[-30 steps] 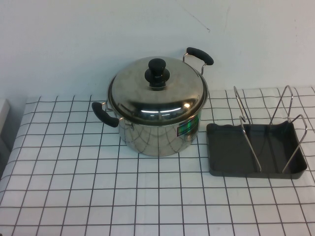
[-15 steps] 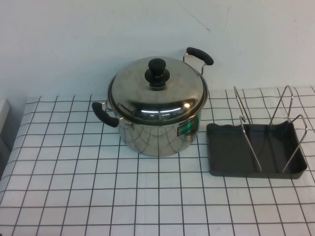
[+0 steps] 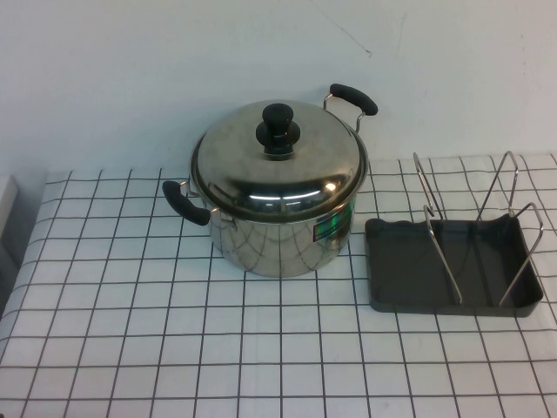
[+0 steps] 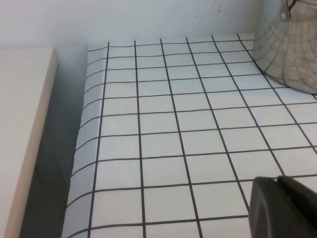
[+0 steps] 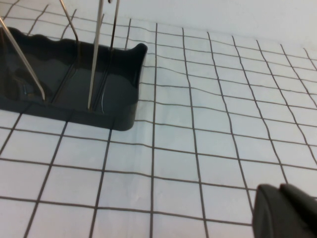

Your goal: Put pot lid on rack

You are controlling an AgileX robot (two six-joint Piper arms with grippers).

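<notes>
The shiny steel pot lid with its black knob sits shut on the steel pot at the table's middle back. The dark grey rack with upright wire loops stands just right of the pot. Neither arm shows in the high view. My left gripper is shut and empty over the cloth, left of the pot. My right gripper is shut and empty over the cloth, beside the rack and apart from it.
A white cloth with a black grid covers the table. A white wall stands close behind the pot. A pale surface lies beyond the table's left edge, across a gap.
</notes>
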